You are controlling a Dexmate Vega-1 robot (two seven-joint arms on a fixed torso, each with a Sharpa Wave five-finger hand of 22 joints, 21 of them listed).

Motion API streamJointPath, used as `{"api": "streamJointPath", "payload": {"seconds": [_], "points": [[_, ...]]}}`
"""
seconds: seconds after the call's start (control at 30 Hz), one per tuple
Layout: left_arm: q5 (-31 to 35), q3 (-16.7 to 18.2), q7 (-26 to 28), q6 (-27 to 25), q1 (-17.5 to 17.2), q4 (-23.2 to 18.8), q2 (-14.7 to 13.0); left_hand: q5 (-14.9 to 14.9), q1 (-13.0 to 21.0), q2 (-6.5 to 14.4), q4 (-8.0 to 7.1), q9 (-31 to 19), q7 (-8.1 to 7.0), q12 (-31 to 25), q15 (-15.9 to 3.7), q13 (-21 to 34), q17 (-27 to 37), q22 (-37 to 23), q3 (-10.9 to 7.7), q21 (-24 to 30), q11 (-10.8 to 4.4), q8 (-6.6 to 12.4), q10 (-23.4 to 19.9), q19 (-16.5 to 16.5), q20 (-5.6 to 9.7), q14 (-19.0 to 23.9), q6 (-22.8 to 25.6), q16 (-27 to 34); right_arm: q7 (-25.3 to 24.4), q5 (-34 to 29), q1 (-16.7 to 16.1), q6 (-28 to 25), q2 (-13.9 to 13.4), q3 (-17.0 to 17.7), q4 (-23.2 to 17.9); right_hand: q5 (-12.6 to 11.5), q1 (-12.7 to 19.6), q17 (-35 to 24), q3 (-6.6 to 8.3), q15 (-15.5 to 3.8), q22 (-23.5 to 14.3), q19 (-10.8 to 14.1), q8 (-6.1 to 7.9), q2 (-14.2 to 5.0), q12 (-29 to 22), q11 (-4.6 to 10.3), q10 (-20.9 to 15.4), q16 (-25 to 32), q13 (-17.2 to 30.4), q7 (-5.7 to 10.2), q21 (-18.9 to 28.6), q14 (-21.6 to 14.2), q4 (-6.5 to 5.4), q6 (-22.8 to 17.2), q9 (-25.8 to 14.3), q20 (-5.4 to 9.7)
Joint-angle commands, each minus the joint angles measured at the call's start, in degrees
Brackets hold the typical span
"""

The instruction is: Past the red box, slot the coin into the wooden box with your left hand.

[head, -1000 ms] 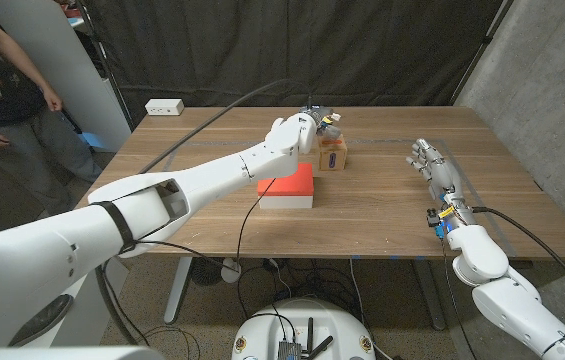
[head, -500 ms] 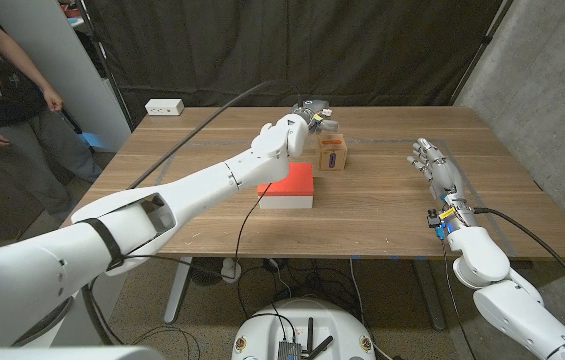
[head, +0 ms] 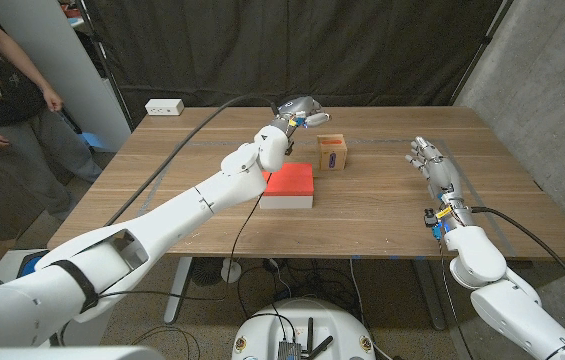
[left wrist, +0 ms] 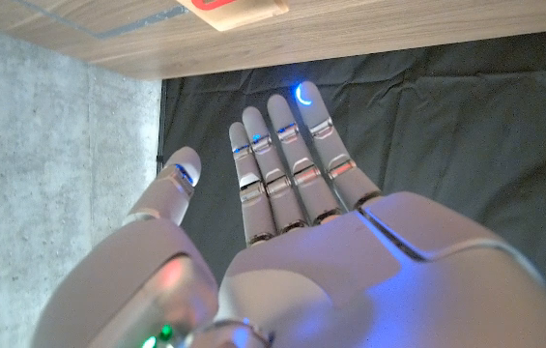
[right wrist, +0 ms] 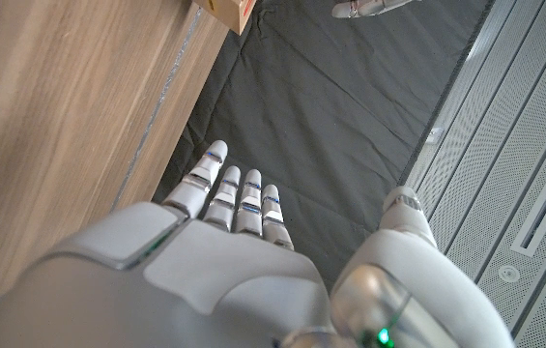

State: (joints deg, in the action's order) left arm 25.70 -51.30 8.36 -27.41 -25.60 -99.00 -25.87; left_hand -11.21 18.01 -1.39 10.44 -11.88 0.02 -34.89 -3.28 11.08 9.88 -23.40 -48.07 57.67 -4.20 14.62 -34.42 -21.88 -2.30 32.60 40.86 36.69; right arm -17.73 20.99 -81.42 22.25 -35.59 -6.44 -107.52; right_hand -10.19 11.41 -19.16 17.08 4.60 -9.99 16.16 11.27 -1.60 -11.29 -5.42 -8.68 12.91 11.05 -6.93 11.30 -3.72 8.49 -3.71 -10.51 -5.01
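The right robot hand (head: 434, 164) waits near the right edge of the surface (head: 382, 215), fingers straight and together, holding nothing. Nearer the middle lies the red box (head: 288, 185), low and flat; it stands between the robot and the target, so a reach must pass over or around it. Just beyond sits the wooden box (head: 332, 153), small, rigid, probably light enough to shift if bumped. No coin can be made out; one would be thin, hard and slippery, best pinched by its rim. Farther back the left robot hand (head: 297, 108) hangs above the surface, fingers extended, empty in its wrist view. A white power strip (head: 164, 106) lies at the far-left corner.
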Motion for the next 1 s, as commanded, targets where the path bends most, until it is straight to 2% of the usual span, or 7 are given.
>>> {"api": "streamJointPath", "payload": {"seconds": [0.03, 0.2, 0.33, 0.57, 0.7, 0.87, 1.0], "points": [[-10.07, 13.18, 3.21, 8.42, -14.17, -11.89, -8.99, -0.11, 1.24, -0.78, 0.09, -0.13, 0.25, 3.44, -0.32, 0.25, 0.35, 3.64, 0.37, -3.09, 0.92, -1.02, 4.30, 4.93, -1.53, -4.20, -2.34, -3.16, -3.02, -3.39, -0.21, -2.88, 1.09, -1.26, -2.78, 0.10, 0.29, 0.06, 0.23, -0.21, -0.13, 0.30, 0.26, 0.40, -0.25, -0.06, 0.02, 0.34, 0.21, -0.12, 0.06, -0.05, -0.01, -0.26, -0.24, 0.17], [-17.32, 17.74, 2.04, 14.59, -18.56, -12.94, -11.89, 0.05, 2.88, -0.60, -0.26, 0.11, 1.05, 8.05, 0.21, 0.23, 0.29, 9.89, 2.76, -8.12, 3.32, -2.93, 9.74, 11.46, -1.14, -10.68, -6.94, -7.71, -4.21, -4.78, -0.44, -4.02, 1.45, -1.76, -3.99, 0.11, 0.25, 0.07, 0.20, -0.22, -0.13, 0.30, 0.28, 0.43, -0.22, -0.18, 0.08, 0.31, 0.21, -0.17, 0.06, 0.02, -0.02, -0.36, -0.24, 0.16], [-22.83, 21.08, 2.28, 21.05, -22.41, -12.70, -13.27, 0.16, 2.88, -0.67, -0.48, 0.30, 1.64, 10.32, 0.69, 0.21, 0.29, 12.34, 4.42, -10.07, 3.96, -3.66, 12.66, 13.18, -0.91, -12.63, -9.87, -9.53, -4.11, -4.02, -0.55, -3.67, 2.10, -2.13, -4.08, 0.12, 0.22, 0.07, 0.18, -0.21, -0.12, 0.29, 0.30, 0.45, -0.24, -0.15, 0.04, 0.31, 0.21, -0.12, 0.05, 0.01, -0.03, -0.43, -0.24, 0.17], [-28.07, 25.34, 5.08, 26.27, -29.48, -14.40, -14.46, 0.24, 2.47, -0.91, -0.63, 0.51, 2.01, 12.31, 1.09, 0.20, 0.22, 13.45, 6.16, -11.92, 4.65, -4.07, 14.87, 14.56, -0.58, -15.12, -12.99, -11.71, -2.64, -3.41, -0.30, -2.41, 1.72, -2.22, -3.32, 0.16, 0.08, 0.07, 0.09, -0.30, -0.12, 0.35, 0.34, 0.53, -0.25, -0.09, -0.01, 0.32, 0.22, -0.11, 0.08, 0.00, -0.09, -0.65, -0.24, 0.44], [-29.71, 27.24, 6.85, 29.26, -33.19, -14.87, -14.90, 0.32, 1.73, -1.19, -0.80, 0.77, 2.97, 14.03, 1.49, 0.13, 0.20, 13.67, 7.59, -13.28, 5.80, -4.35, 16.93, 15.06, 0.46, -17.01, -15.60, -13.52, -1.09, -2.43, -0.05, -1.26, 1.26, -2.12, -2.36, 0.17, -0.01, 0.06, 0.04, -0.36, -0.12, 0.36, 0.32, 0.56, -0.24, -0.09, 0.01, 0.31, 0.22, -0.11, 0.08, 0.03, -0.12, -0.67, -0.24, 0.63], [-30.88, 29.33, 8.49, 34.48, -36.94, -13.99, -15.21, 0.48, 0.63, -1.75, -0.98, 1.13, 3.71, 16.47, 2.19, 0.01, 0.19, 13.77, 9.54, -15.97, 6.24, -4.43, 19.90, 17.45, 1.66, -19.76, -18.97, -16.18, 0.01, -1.56, -0.07, -0.36, 0.98, -2.00, -1.46, 0.18, -0.09, 0.06, 0.00, -0.33, -0.12, 0.34, 0.28, 0.57, -0.15, -0.23, 0.26, 0.29, 0.22, -0.10, 0.07, 0.07, -0.16, -0.66, -0.24, 0.70], [-32.78, 30.53, 7.90, 38.72, -38.72, -11.53, -15.31, 0.62, -1.16, -2.51, -1.28, 1.34, 3.66, 18.57, 2.49, 0.00, 0.24, 13.79, 11.47, -19.34, 6.47, -4.46, 22.34, 21.39, 2.57, -22.22, -22.14, -18.69, 0.73, -0.76, -0.40, 0.04, 0.70, -1.82, -0.89, 0.19, -0.18, 0.06, -0.04, -0.57, -0.12, 0.28, 0.25, 0.58, -0.17, -0.12, 0.22, 0.37, 0.21, 0.06, 0.04, -0.12, -0.20, -0.65, -0.23, 0.69]]}}
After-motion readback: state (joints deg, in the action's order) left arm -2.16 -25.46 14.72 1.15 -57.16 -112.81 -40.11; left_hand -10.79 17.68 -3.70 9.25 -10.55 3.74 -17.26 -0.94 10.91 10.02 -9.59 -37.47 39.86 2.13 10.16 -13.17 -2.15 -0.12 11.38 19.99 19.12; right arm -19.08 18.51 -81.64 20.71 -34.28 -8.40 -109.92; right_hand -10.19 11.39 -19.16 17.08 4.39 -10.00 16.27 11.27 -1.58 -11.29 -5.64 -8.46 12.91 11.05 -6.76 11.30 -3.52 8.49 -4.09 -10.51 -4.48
